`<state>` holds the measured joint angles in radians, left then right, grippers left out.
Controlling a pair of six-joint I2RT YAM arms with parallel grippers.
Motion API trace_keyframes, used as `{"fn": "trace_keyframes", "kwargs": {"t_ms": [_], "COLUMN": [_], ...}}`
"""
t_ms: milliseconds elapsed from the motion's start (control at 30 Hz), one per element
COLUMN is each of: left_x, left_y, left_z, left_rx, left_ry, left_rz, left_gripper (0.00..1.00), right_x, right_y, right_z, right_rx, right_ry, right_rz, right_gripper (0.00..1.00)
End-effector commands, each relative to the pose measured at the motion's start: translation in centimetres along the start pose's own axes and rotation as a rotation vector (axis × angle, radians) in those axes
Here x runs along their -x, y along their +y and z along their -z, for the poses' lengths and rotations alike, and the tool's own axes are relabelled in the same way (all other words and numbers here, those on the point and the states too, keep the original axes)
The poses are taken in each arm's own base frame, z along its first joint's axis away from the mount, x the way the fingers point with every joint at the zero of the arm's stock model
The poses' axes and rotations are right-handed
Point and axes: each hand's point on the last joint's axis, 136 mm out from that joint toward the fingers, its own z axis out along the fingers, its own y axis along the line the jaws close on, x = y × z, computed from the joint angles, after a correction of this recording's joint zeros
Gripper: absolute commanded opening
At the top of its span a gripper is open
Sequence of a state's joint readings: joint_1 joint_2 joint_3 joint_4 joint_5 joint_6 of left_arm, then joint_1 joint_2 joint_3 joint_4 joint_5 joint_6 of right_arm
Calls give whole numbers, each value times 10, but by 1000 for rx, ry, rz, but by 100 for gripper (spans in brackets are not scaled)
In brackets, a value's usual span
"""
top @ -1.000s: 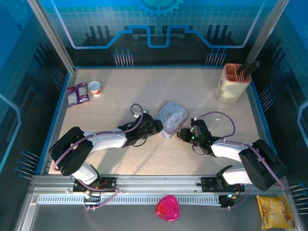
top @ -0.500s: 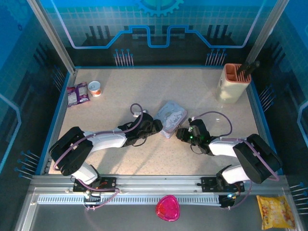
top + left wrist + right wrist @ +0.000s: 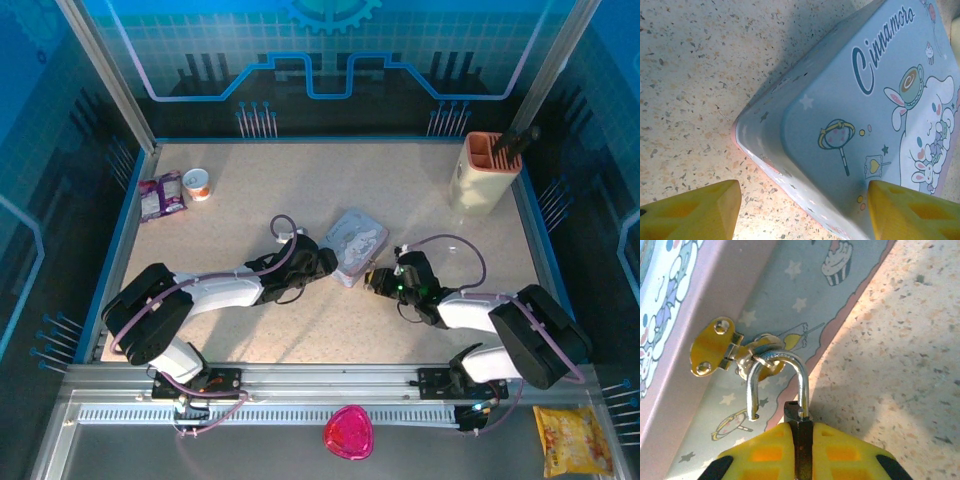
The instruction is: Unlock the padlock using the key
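Observation:
The padlock (image 3: pixel 793 412) is a small dark body with a silvery shackle (image 3: pixel 803 375). The shackle hooks through the brass hasp (image 3: pixel 720 345) on the side of the pale blue tin (image 3: pixel 357 243). One shackle end hangs free of the body. My right gripper (image 3: pixel 799 432) is shut on the padlock's body, its yellow fingers (image 3: pixel 765 452) pressed against both sides. In the top view the right gripper (image 3: pixel 372 280) is at the tin's near corner. My left gripper (image 3: pixel 802 215) is open, its fingers (image 3: pixel 690 210) straddling a corner of the tin (image 3: pixel 860 125). The key is out of view.
A cream and orange holder (image 3: pixel 485 170) stands at the back right. A snack packet (image 3: pixel 160 195) and a small cup (image 3: pixel 197 183) lie at the back left. A pink object (image 3: pixel 348 432) and a yellow packet (image 3: pixel 573 440) sit beyond the table's near edge.
My right gripper has edged left toward the tin and closed on the padlock's body. The left arm has stayed still.

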<state>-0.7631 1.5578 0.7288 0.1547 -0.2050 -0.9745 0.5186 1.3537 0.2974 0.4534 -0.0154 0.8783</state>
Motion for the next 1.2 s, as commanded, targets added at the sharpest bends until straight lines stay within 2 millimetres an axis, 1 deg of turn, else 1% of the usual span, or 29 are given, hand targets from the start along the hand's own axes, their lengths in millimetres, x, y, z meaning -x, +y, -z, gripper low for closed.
{"fn": "trace_keyframes", "kwargs": {"t_ms": [0, 133, 233, 367, 567, 700, 900, 967, 1167], "left_x": [-18, -18, -18, -18, -18, -18, -17, -17, -13], "left_y": [41, 41, 39, 39, 38, 35, 35, 37, 36], "left_z": [-5, -6, -5, -4, -4, -5, -6, -6, -9], "left_rx": [154, 149, 142, 142, 132, 125, 130, 133, 124], "left_ry": [61, 63, 63, 61, 64, 67, 66, 64, 62], "left_rz": [-22, -20, -17, -15, -13, -12, -15, -14, -4], "left_gripper": [67, 67, 67, 67, 67, 67, 68, 68, 68], "right_x": [6, 17, 21, 24, 27, 30, 37, 39, 40], "right_y": [3, 13, 15, 16, 11, 13, 19, 17, 0], "right_z": [7, 10, 9, 6, 6, 4, 4, 5, 15], "right_rx": [6, 36, 51, 71, 72, 88, 98, 88, 31], "right_ry": [-43, -86, -105, -127, -177, -191, -208, -214, -214], "right_rz": [-19, -46, -89, -149, -246, -303, -315, -309, -297], "right_gripper": [8, 3, 0, 0, 0, 0, 0, 0, 0]}}
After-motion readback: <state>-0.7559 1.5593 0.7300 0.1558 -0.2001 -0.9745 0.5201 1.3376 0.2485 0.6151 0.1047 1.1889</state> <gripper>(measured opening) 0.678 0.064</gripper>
